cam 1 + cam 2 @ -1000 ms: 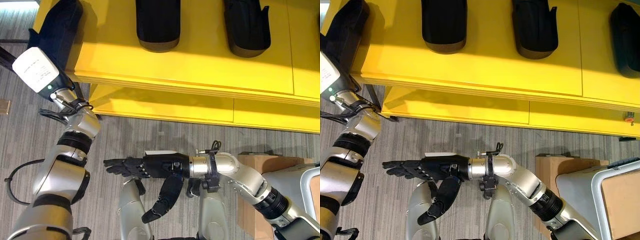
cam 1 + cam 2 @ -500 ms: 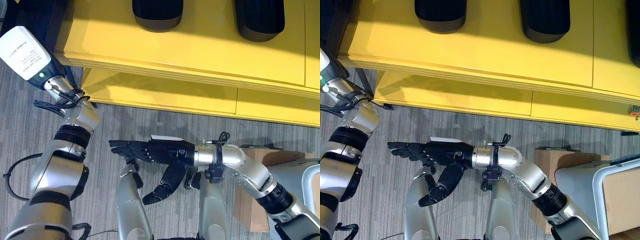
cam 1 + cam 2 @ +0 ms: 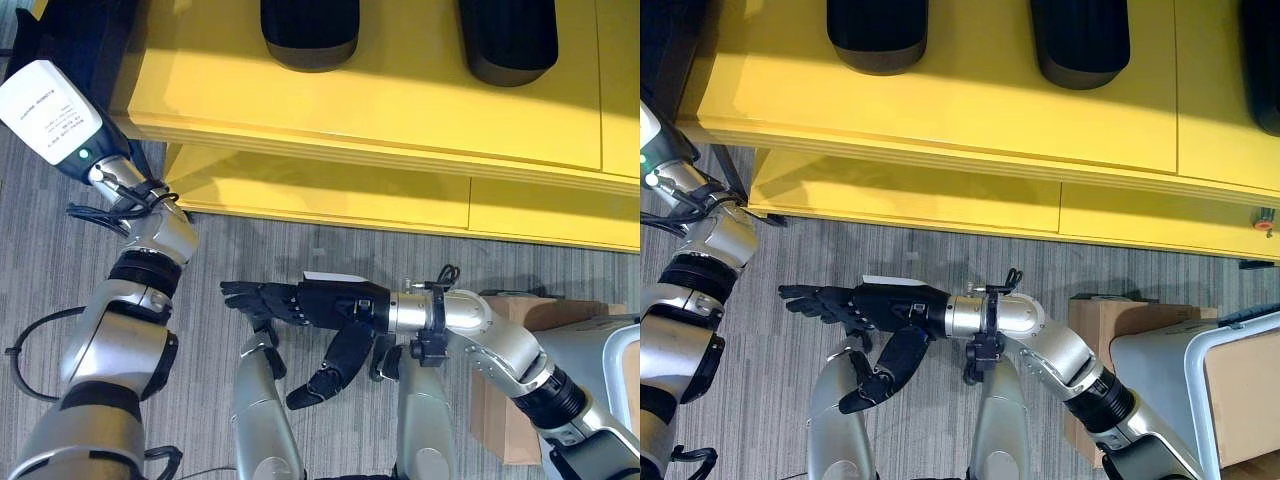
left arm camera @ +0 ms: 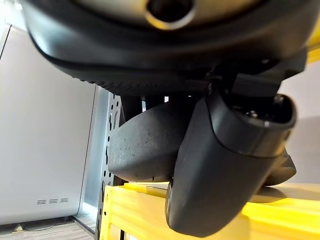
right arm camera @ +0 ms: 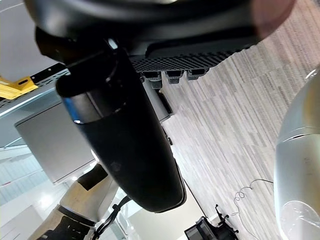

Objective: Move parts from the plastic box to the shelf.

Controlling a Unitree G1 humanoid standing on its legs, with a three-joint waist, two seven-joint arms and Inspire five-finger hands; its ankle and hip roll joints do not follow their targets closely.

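Three black parts (image 3: 310, 30) (image 3: 505, 40) lie on the top board of the yellow shelf (image 3: 400, 110). At the shelf's left end my left hand (image 4: 225, 165) is up against another black part (image 4: 142, 150) whose lower edge rests on the yellow board; the thumb lies curled across it. That part also shows dark at the far left corner (image 3: 85, 35), above the arm's white wrist box. My right hand (image 3: 320, 303) hovers high over the floor in front of the shelf, fingers straight, thumb hanging down, holding nothing.
A lower yellow board (image 3: 940, 195) runs under the top one. At the right stand a cardboard box (image 3: 505, 400) and a grey plastic box (image 3: 1200, 365). A pale grey cabinet (image 4: 45, 150) stands beyond the shelf's left end. Grey plank floor lies below.
The head camera has shifted, so the shelf sits a little differently in view. Both hands keep the same pose; the right hand stays flat, the left stays at the part.
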